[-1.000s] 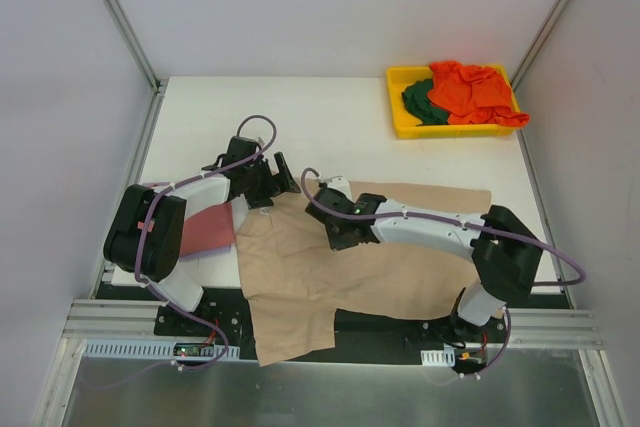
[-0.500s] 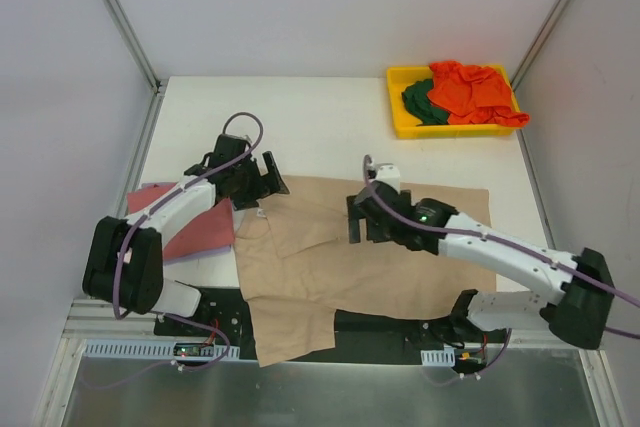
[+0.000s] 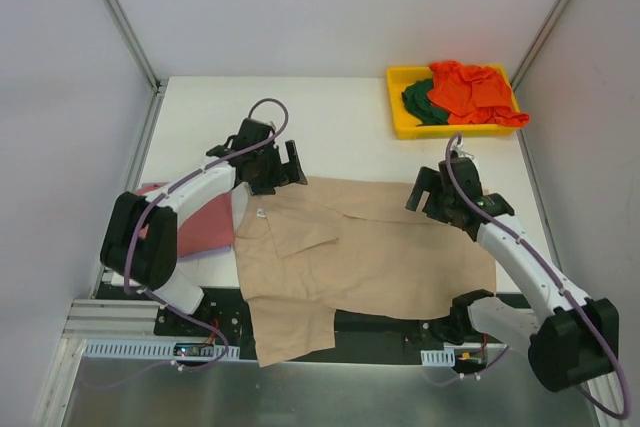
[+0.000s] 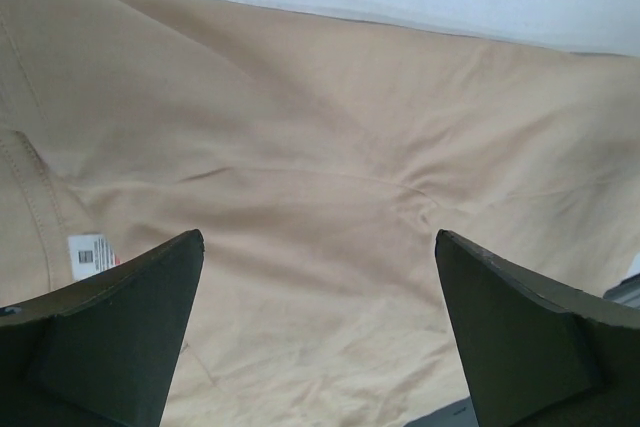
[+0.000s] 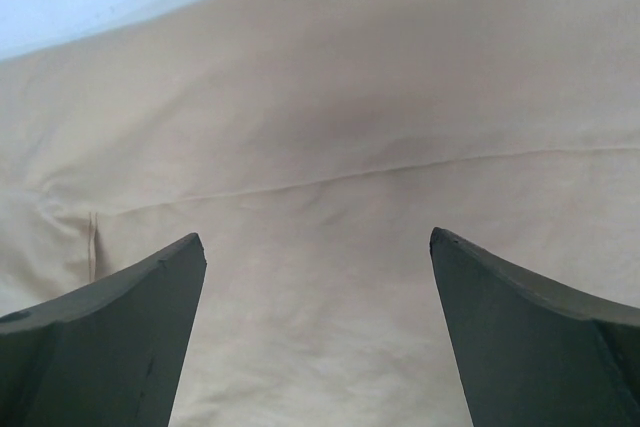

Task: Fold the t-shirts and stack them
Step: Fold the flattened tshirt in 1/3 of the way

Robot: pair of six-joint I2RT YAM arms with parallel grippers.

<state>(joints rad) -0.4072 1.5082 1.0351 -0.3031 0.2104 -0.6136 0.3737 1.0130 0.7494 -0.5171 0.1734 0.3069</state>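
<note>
The large tan t-shirt (image 3: 380, 257) lies spread across the near half of the table, and its lower left part hangs over the front edge. One flap is folded onto it near the left side. My left gripper (image 3: 286, 167) is open above the shirt's far left corner; the left wrist view (image 4: 318, 239) shows only tan cloth between the fingers and a white label (image 4: 90, 253) beside the left one. My right gripper (image 3: 424, 193) is open over the far right part, with bare tan cloth (image 5: 330, 147) between its fingers (image 5: 315, 237). A folded dusty-red t-shirt (image 3: 205, 232) lies to the left.
A yellow bin (image 3: 400, 128) stands at the far right corner, holding an orange-red shirt (image 3: 470, 89) and a dark green one (image 3: 418, 100). White table (image 3: 330, 122) shows beyond the tan shirt. Metal frame posts run along both sides.
My right gripper has opened, left the middle of the tan shirt and swung right to its far right part. The left gripper stayed open and shifted slightly right and farther back.
</note>
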